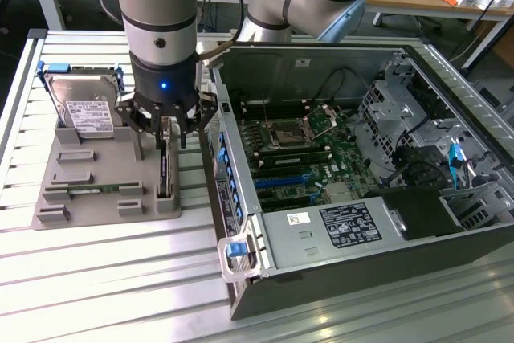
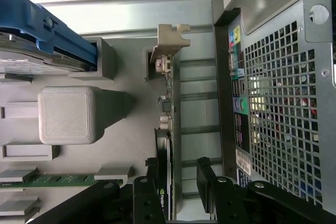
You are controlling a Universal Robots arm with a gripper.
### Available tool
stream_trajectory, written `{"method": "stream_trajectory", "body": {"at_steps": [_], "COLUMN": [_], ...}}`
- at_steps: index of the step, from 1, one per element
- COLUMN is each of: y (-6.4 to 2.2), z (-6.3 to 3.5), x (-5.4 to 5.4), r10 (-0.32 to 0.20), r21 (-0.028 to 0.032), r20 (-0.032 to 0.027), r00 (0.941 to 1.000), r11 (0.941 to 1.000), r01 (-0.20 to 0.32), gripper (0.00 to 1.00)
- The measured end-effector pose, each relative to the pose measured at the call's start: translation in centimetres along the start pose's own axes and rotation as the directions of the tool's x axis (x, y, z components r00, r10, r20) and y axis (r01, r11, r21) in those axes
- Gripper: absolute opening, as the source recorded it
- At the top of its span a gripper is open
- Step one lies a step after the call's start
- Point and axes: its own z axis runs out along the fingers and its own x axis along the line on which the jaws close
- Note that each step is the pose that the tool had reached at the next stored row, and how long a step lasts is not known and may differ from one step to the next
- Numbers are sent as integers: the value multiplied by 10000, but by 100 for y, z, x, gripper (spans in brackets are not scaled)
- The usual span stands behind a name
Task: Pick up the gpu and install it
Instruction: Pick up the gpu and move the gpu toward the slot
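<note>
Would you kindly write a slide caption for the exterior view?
Open gripper straddles the upright gpu in its grey holder, beside the open computer case.

gpu (image 1: 165, 173): thin dark card, upright on edge in grey holder (image 1: 90, 206).

— What can't you make out?
— In the exterior view my gripper (image 1: 165, 140) covers the gpu's (image 1: 164, 173) upper edge. At my wrist, the hard drive (image 2: 26, 64) and memory stick (image 2: 58, 180) run off the frame.
— The power supply label (image 1: 347, 226)?
— Print too small to read.
</note>
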Motion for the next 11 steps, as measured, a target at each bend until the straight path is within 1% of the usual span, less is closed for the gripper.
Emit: {"method": "stream_trajectory", "body": {"at_steps": [11], "y": [0], "z": [22], "x": [4], "r10": [2], "r21": [-1], "r20": [2], "r00": [10000], "r11": [10000], "r01": [-2], "gripper": [42]}}
